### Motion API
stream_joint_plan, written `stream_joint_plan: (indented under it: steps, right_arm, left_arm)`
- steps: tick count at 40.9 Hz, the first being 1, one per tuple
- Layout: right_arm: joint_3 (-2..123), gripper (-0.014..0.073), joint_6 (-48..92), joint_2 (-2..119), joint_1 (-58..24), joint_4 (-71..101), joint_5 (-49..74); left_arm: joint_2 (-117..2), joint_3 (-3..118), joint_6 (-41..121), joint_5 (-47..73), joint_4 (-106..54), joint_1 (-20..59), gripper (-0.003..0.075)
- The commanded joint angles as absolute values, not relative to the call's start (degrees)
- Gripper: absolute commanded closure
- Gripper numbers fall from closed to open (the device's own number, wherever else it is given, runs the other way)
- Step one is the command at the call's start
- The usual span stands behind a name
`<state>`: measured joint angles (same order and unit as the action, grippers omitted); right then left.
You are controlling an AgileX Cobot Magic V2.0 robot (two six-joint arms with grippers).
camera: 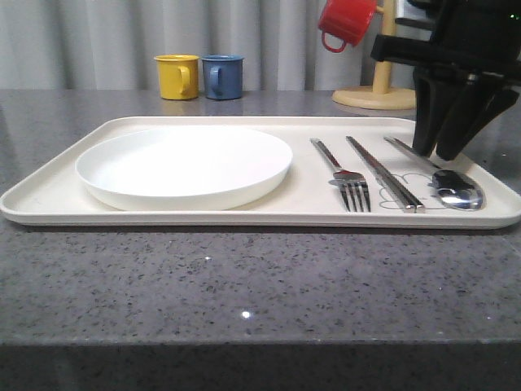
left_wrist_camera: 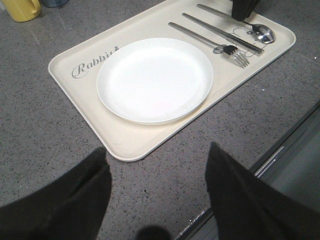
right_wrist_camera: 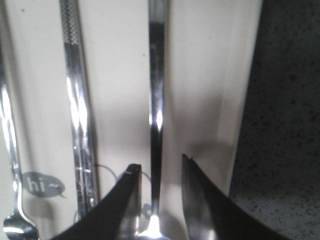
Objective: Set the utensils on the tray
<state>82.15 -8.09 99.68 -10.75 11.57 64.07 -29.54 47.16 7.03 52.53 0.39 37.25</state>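
The cream tray (camera: 244, 217) (left_wrist_camera: 125, 142) lies on the grey counter. On it are a round white plate (camera: 184, 163) (left_wrist_camera: 155, 80), a fork (camera: 346, 175) (left_wrist_camera: 200, 37), a pair of flat metal sticks (camera: 383, 173) (left_wrist_camera: 220, 32) and a spoon (camera: 457, 189) (left_wrist_camera: 262, 34). My right gripper (camera: 435, 155) (right_wrist_camera: 160, 162) hangs open just over the spoon's handle (right_wrist_camera: 156, 100), which runs between the two fingers without touching them. The sticks (right_wrist_camera: 75, 100) and the fork (right_wrist_camera: 10, 150) lie beside it. My left gripper (left_wrist_camera: 157, 155) is wide open over bare counter, near the tray's front left corner.
A yellow mug (camera: 177, 76) and a blue mug (camera: 222, 76) stand behind the tray. A red mug (camera: 348, 20) hangs on a wooden stand (camera: 378, 94) at the back right. The counter's front edge (left_wrist_camera: 270, 160) runs close to the left gripper.
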Motion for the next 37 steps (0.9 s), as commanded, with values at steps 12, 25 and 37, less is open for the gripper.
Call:
stream_joint_plan:
  steps: [12,25,37]
  right_arm:
    - [83.97,0.0342,2.66,79.93,-15.09,11.48,70.25]
    - [80.14,0.0342,3.28,63.30,-21.11,11.35,71.21]
    - [60.52,0.0342,4.19,43.73,-21.10,6.68,59.90]
  left_arm:
    - [-29.89,48.53,6.41,48.27,0.31,37.68,0.0310]
    - [-29.89,48.53,6.41,48.27,0.31,37.68,0.0310]
    - [-29.89,48.53,6.41,48.27,0.31,37.68,0.0310]
